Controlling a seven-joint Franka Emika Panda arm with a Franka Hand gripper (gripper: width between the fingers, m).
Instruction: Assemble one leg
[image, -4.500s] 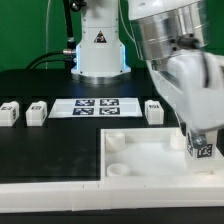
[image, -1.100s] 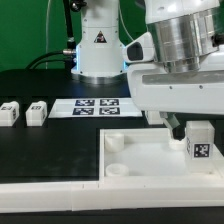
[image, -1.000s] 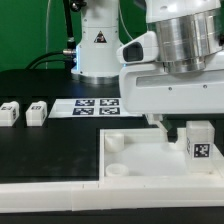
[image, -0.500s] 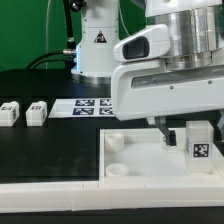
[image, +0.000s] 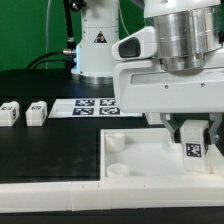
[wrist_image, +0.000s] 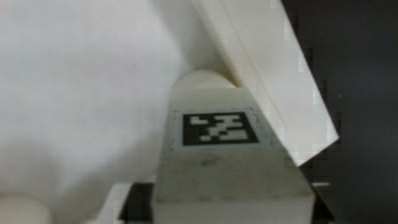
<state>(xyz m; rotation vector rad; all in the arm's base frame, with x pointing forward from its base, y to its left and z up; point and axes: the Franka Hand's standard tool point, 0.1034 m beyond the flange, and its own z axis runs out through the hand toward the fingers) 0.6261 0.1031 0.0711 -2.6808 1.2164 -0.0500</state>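
The arm's two-finger gripper (image: 194, 132) hangs over the right part of the large white square plastic panel (image: 140, 160), which lies flat at the near edge of the black table (image: 50, 140). Between the two dark fingers stands a small white plastic oblong leg (image: 194, 147), upright, with its black-and-white square tag facing the exterior camera. The jaws stand on either side of this leg, close against its sides, but whether they press it or merely flank it cannot be told from either view. The leg's lower end meets the panel by the panel's near right corner; the exact seat is hidden by the leg itself.

In the wrist view the same leg (wrist_image: 221, 150) fills the middle of the picture, its tag turned to the lens, with the pale panel surface (wrist_image: 71, 100) behind it and a raised white edge running slantwise beside it.

A round socket (image: 116, 142) shows at the panel's far left corner, and another (image: 118, 169) nearer on the same side.

Far to the left on the table lie two more small white tagged legs (image: 10, 112) (image: 37, 111), just beside each other and well apart from the panel. The flat white marker board (image: 95, 106) lies behind the panel, near the robot's white base (image: 100, 50).
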